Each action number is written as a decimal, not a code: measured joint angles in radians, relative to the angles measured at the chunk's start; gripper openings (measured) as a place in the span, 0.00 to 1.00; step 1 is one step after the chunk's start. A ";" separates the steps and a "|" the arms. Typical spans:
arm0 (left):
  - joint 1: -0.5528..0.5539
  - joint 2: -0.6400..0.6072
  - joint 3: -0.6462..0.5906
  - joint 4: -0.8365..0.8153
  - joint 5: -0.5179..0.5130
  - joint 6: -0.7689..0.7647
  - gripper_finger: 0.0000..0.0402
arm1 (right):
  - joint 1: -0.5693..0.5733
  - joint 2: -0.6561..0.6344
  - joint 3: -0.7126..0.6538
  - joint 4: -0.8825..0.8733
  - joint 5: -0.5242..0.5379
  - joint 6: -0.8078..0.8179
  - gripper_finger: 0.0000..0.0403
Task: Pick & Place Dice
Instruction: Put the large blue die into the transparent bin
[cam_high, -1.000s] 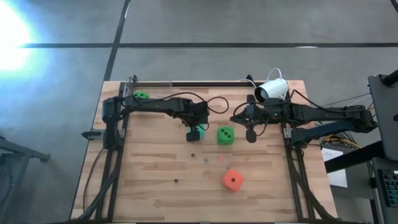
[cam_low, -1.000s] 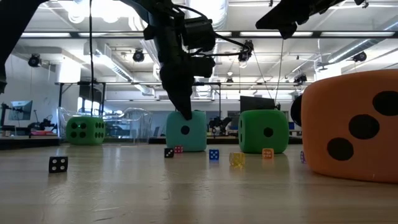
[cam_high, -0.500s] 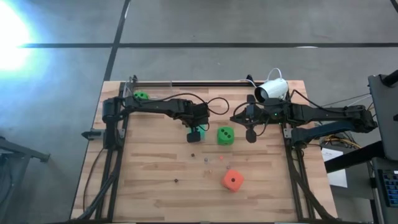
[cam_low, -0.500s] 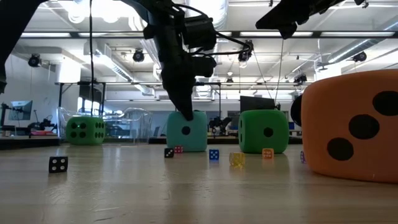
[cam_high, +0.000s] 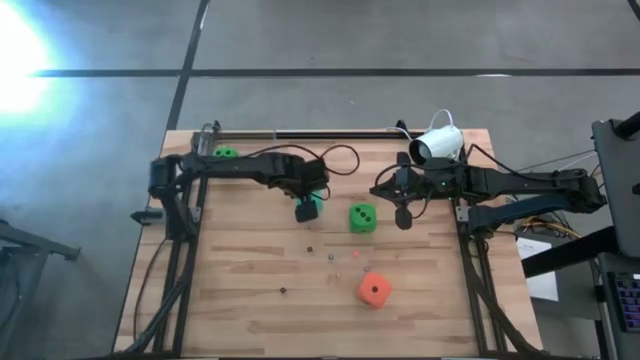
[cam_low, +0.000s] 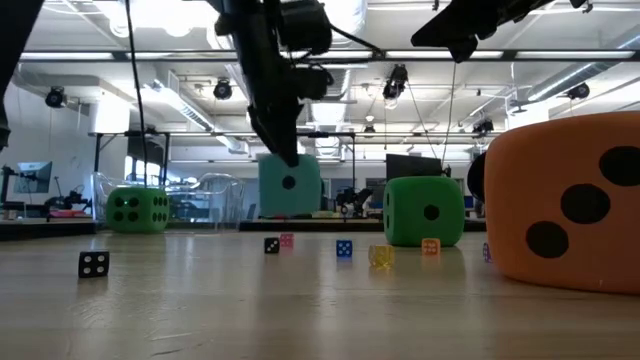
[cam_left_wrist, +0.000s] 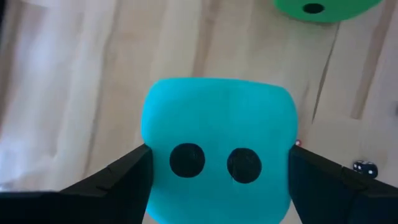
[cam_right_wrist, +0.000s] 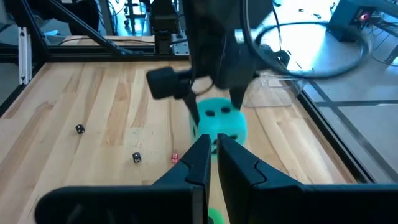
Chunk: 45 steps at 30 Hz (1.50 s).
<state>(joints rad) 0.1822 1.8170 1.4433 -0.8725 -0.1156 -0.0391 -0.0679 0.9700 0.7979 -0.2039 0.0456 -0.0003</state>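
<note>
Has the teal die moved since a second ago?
Yes. The teal die, gripped by the left gripper, has risen off the table; it now hangs to the left of the green die beside it.

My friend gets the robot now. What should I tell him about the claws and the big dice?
Left claw: shut on the teal die, held off the table.
Right claw: shut, empty, waiting just right of the table's middle, above the wood.
Green die sits mid-table; second green die at the far left corner; orange-red die nearest the front.
Done: teal die picked.
Left: place it; the other three sit untouched.
</note>
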 joint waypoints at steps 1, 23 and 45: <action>0.000 -0.013 0.000 -0.014 -0.013 -0.012 0.76 | 0.000 0.000 0.000 0.000 0.000 0.000 0.07; 0.086 -0.438 -0.034 -0.510 -0.305 -0.595 0.76 | 0.000 0.000 0.000 0.000 0.000 0.000 0.07; 0.354 -0.529 -0.205 -0.528 -0.334 -0.615 0.75 | 0.000 0.000 0.000 0.000 0.000 0.000 0.07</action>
<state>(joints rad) 0.5361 1.2883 1.2387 -1.4006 -0.4501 -0.6538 -0.0679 0.9699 0.7979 -0.2039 0.0452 -0.0006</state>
